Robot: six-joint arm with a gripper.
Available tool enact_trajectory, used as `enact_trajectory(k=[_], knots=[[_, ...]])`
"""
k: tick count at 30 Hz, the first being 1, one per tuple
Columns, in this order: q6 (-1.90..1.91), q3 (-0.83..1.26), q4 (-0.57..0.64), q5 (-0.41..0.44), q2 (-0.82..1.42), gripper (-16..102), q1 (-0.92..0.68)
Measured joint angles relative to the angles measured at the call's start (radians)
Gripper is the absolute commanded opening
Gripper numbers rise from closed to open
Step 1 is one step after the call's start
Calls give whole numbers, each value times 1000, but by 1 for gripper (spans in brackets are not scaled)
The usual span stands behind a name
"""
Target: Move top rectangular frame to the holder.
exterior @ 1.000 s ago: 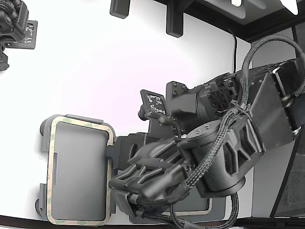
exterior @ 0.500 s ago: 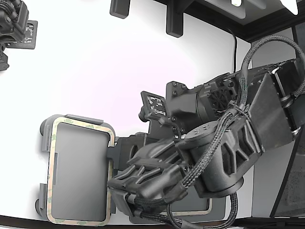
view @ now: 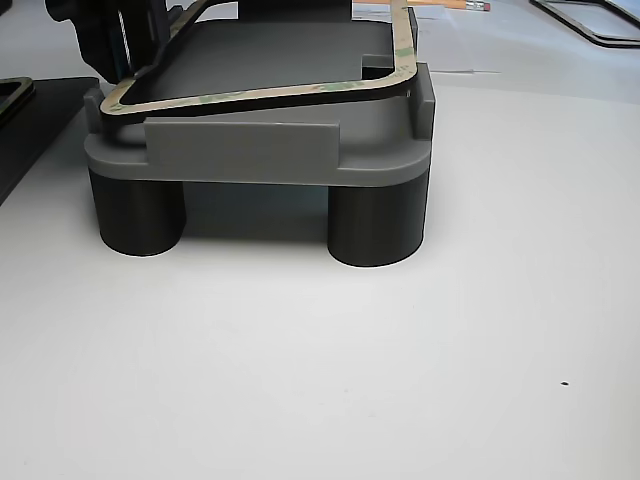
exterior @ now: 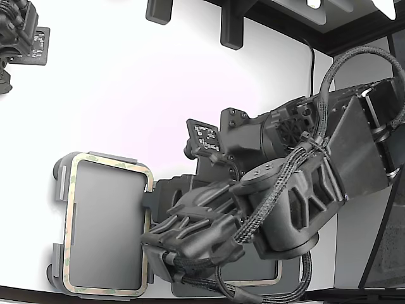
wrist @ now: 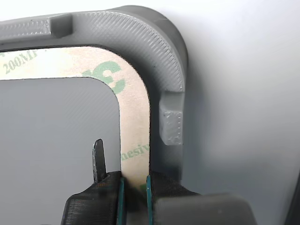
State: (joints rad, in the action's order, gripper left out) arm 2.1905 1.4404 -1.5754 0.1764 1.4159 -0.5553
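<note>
The top rectangular frame [exterior: 111, 163], tan with green mottling, lies on the light grey holder [exterior: 104, 228] at the exterior view's lower left. My gripper [exterior: 152, 244] is at the frame's long side nearest the arm. In the wrist view my gripper [wrist: 134, 187] is shut on the frame's strip [wrist: 133, 117], with a teal pad on each edge, beside a raised tab of the holder [wrist: 171, 126]. In the other view the frame [view: 260, 93] sits tilted on the holder [view: 240, 150], its far corner raised, and the gripper [view: 115, 40] is at its end.
A second tan frame [exterior: 273, 278] lies on a darker pad, mostly hidden under my arm. Another arm [exterior: 16, 31] stands at the exterior view's top left. Black brackets [exterior: 231, 28] stand at the table's far edge. A pencil [view: 450, 5] lies behind the holder.
My arm's wrist and gripper have shifted slightly towards the exterior view's left and down over the frame's edge. The frame and holder have barely moved.
</note>
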Motion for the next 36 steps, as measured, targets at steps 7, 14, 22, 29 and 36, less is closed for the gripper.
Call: enact_trajectory(k=[7,14,22,29,36], knots=[[-5,14,2,-5,6,-10,0],[-8,14,11,0,6,22,0],[-44,8,26,25,6,100,0],[-179,-94,34,161,21,100,-12],[-635,-57,80,371,222,100,9]])
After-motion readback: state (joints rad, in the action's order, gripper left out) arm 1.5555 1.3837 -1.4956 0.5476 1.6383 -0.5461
